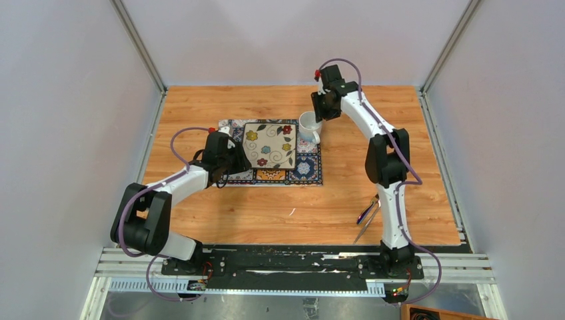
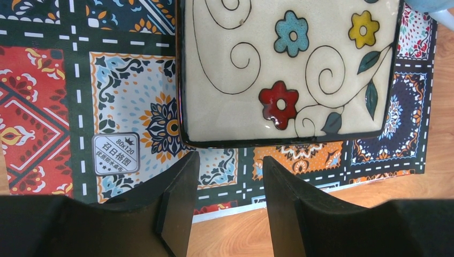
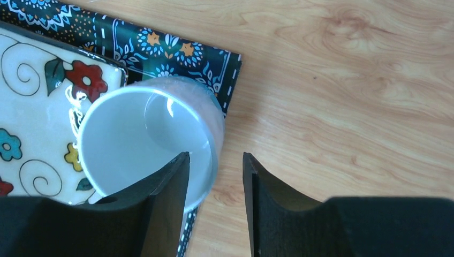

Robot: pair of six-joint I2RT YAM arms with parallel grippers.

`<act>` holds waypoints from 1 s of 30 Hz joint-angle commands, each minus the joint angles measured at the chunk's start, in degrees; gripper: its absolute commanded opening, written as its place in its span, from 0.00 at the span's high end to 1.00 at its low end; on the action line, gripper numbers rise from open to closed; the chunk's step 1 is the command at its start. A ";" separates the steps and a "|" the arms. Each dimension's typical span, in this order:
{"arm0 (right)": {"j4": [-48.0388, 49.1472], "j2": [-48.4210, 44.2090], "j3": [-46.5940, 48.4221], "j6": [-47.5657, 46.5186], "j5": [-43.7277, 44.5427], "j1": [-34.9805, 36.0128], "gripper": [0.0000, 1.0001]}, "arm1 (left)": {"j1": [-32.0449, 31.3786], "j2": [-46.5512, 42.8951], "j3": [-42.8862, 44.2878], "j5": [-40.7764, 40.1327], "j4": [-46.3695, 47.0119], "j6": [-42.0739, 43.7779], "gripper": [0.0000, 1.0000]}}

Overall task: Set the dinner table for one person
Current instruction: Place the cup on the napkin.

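The dinner table (image 1: 266, 213) is light wood-grain planks. A tile-patterned placemat (image 1: 306, 168) lies at its middle, with a square cream plate with painted flowers (image 1: 268, 144) on it. A white mug (image 1: 308, 125) stands at the placemat's far right corner, next to the plate. My left gripper (image 1: 233, 160) is open and empty at the plate's near-left edge; in the left wrist view the plate (image 2: 289, 69) lies just beyond the gripper (image 2: 230, 160). My right gripper (image 3: 216, 160) is open above the mug (image 3: 139, 139), its jaws straddling the mug's right rim.
Cutlery (image 1: 367, 215) lies on the wood at the near right, beside the right arm's base. White walls with metal rails enclose the table on three sides. A small white fleck (image 1: 291, 212) lies near the front middle.
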 commanded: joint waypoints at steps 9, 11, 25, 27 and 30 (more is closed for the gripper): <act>6.52 -20.89 -18.30 1.79 1.90 -0.16 0.54 | -0.35 3.60 13.54 -6.16 -5.61 4.02 0.48; 7.43 -23.85 -21.76 2.00 0.80 0.22 0.54 | -0.05 5.80 16.20 -5.41 -6.44 4.08 0.48; 13.72 -34.53 -38.14 4.05 -4.57 10.37 0.55 | 9.36 12.96 14.83 21.09 7.21 -5.87 0.48; 14.16 -35.11 -39.52 4.28 -4.34 10.46 0.55 | 10.23 14.06 15.21 23.60 7.30 -6.30 0.47; 14.38 -36.10 -41.20 3.92 -3.23 10.44 0.55 | 11.21 15.41 14.98 25.19 8.38 -6.98 0.46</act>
